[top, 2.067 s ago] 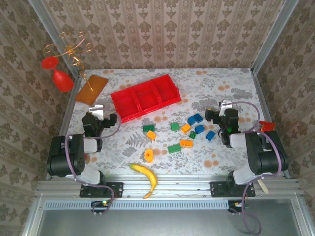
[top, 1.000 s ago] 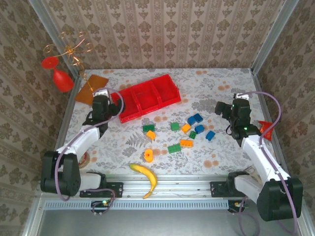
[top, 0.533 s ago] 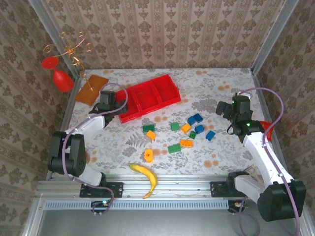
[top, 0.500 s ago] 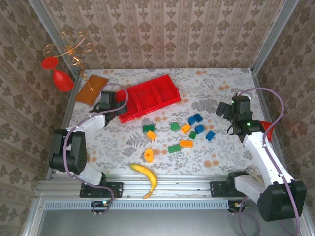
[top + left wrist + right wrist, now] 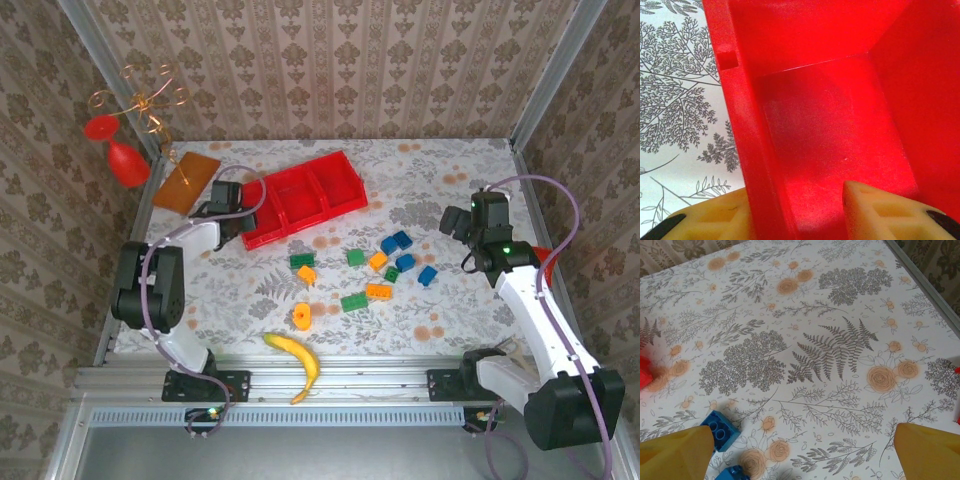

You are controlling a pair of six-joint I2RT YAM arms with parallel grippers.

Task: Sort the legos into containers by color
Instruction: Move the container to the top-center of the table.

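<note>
**Left claw astride the tray wall, bricks loose on the desk**

My left claw (image 5: 785, 200) is partly closed and closing across the end wall of the red tray (image 5: 750, 125). One finger (image 5: 705, 220) sits outside over the flowered desk (image 5: 680, 100), and the other (image 5: 890, 215) sits inside the end compartment. The inner finger has not closed against the wall. From above, that claw (image 5: 228, 200) is at the tray's left end, beside the orange-brown board (image 5: 186, 180).

My right claw (image 5: 805, 440) is spread wide and has hold of nothing. It hangs over bare desk with a blue brick (image 5: 719, 429) near its left finger. From above it (image 5: 470, 215) is right of the bricks and apart from them.

The legos lie scattered on the desk, outside the tray (image 5: 310, 225) and nearer me than it. They include a green brick (image 5: 302, 260), an orange brick (image 5: 379, 292), a blue brick (image 5: 396, 241) and the orange round piece (image 5: 302, 316). A banana (image 5: 298, 358) lies at the near edge.
</note>
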